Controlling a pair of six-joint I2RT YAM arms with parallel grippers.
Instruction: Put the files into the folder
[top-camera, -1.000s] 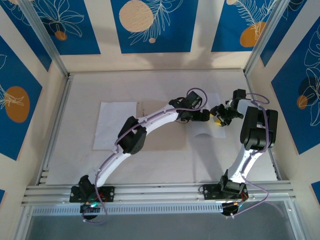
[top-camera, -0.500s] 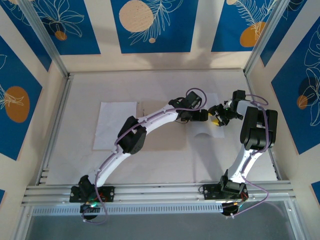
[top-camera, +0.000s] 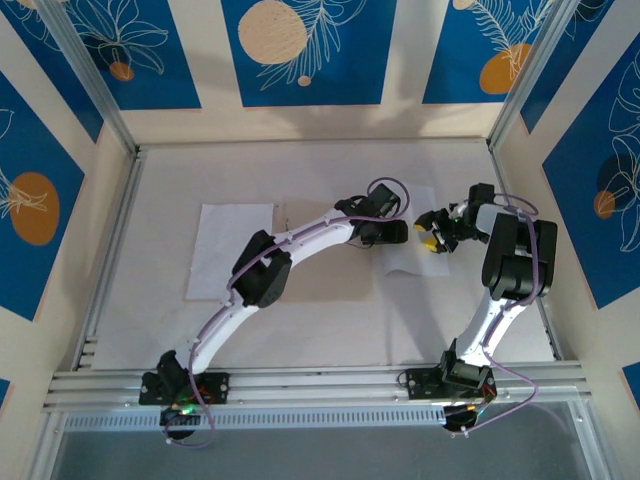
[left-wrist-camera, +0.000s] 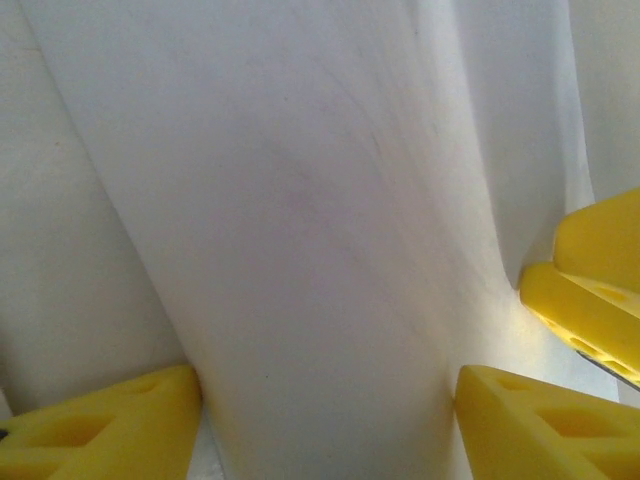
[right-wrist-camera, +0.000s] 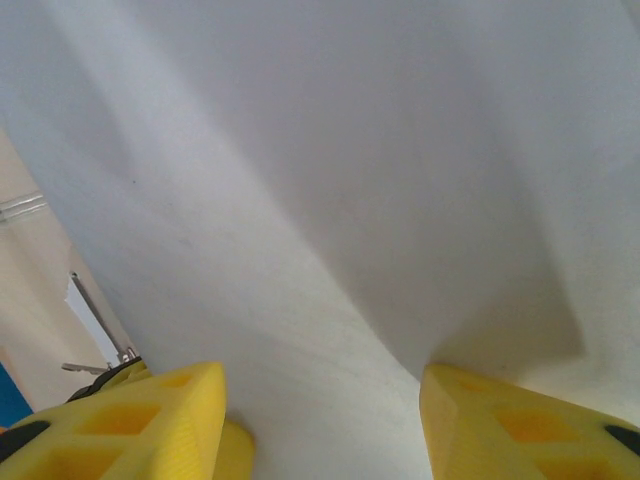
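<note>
The tan folder (top-camera: 325, 278) lies flat at mid-table under my left arm. One white file (top-camera: 230, 250) lies flat to its left. The other file (top-camera: 405, 262) overlaps the folder's right edge and humps up under both grippers. My left gripper (top-camera: 403, 232) (left-wrist-camera: 325, 388) presses on this sheet, its jaws apart, with a ridge of paper (left-wrist-camera: 310, 250) rising between the yellow fingers. My right gripper (top-camera: 428, 232) (right-wrist-camera: 322, 385) faces it from the right, also open, with the sheet (right-wrist-camera: 330, 180) sloping between its fingers. Both of its fingers (left-wrist-camera: 590, 290) show in the left wrist view.
White table mat (top-camera: 300, 340) inside a walled booth with blue patterned panels. Metal rails (top-camera: 320, 385) run along the near edge by both arm bases. The two grippers stand very close together.
My left gripper's jaws have narrowed and the paper has bunched up between them. The arch at the sheet's near edge has shrunk. The right gripper has hardly moved.
</note>
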